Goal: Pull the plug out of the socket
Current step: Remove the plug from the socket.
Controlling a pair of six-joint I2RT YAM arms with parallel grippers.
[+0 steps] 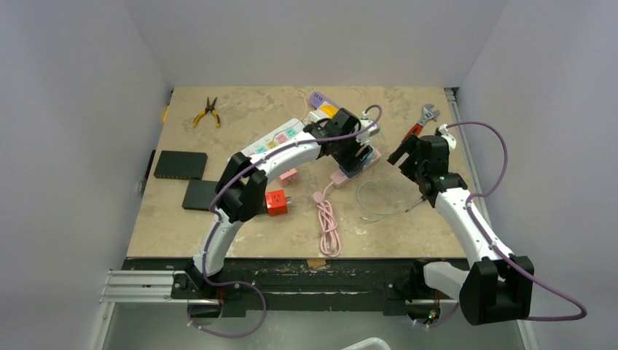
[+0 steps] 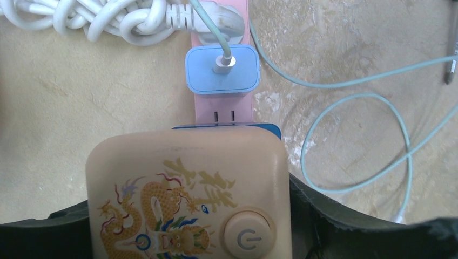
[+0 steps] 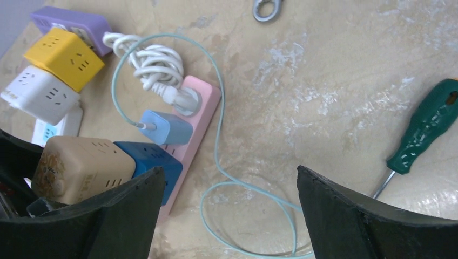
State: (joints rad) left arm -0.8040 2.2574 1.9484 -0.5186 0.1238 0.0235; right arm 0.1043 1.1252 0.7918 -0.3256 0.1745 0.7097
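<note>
My left gripper point(image 2: 189, 226) is shut on a beige cube plug with a dragon print point(image 2: 189, 183), its dark fingers point(image 2: 324, 216) pressing both sides. The cube rests against a blue cube adapter point(image 3: 154, 159) on the near end of the pink power strip point(image 2: 224, 108); I cannot tell whether it is still seated. A light-blue USB charger point(image 2: 221, 67) and a white plug point(image 2: 216, 21) with coiled cord sit farther along the strip. My right gripper point(image 3: 227, 216) is open and empty, hovering over a pale blue cable loop right of the strip point(image 1: 357, 166).
A green-handled screwdriver point(image 3: 426, 129) lies right of the cable loop. Yellow point(image 3: 65, 56) and white point(image 3: 40, 94) cubes and a purple strip point(image 3: 70, 21) lie beyond. Pliers point(image 1: 206, 113), black boxes point(image 1: 180, 164), a red cube point(image 1: 276, 202), a pink cable point(image 1: 328, 226) and a wrench point(image 1: 423, 120) lie around.
</note>
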